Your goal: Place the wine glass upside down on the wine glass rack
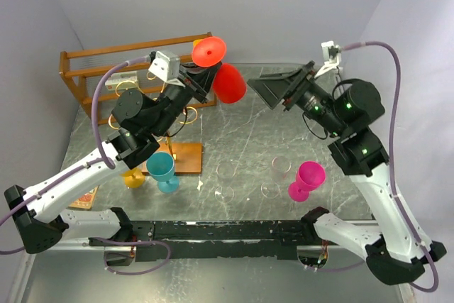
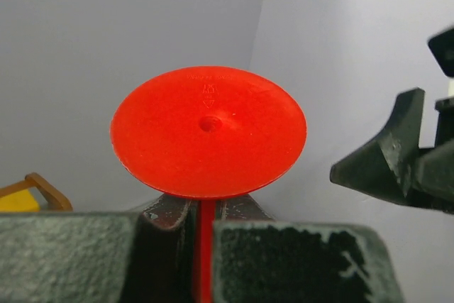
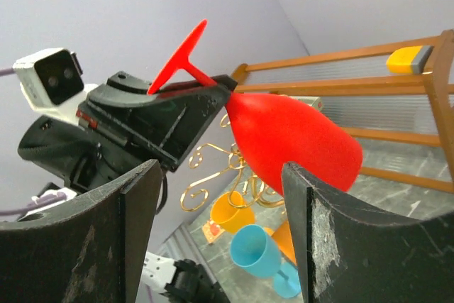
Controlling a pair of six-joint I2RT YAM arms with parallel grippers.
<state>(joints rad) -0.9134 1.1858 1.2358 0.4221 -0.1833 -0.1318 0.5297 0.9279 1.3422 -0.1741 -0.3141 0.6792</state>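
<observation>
My left gripper (image 1: 199,77) is shut on the stem of a red wine glass (image 1: 228,83) and holds it in the air above the table's back, foot (image 1: 209,50) uppermost and tilted. In the left wrist view the round red foot (image 2: 209,133) fills the middle, with the stem (image 2: 204,246) pinched between my fingers. The gold wire rack (image 1: 177,115) with its wooden base (image 1: 186,158) stands below and left of the glass; it also shows in the right wrist view (image 3: 237,168). My right gripper (image 1: 273,91) is open and empty, facing the red bowl (image 3: 294,140) from the right.
An orange-brown wooden crate (image 1: 135,69) stands at the back left. A teal glass (image 1: 162,169) and a yellow glass (image 1: 135,177) are by the rack's base. Two clear glasses (image 1: 280,172) and a pink glass (image 1: 307,179) stand at the front right.
</observation>
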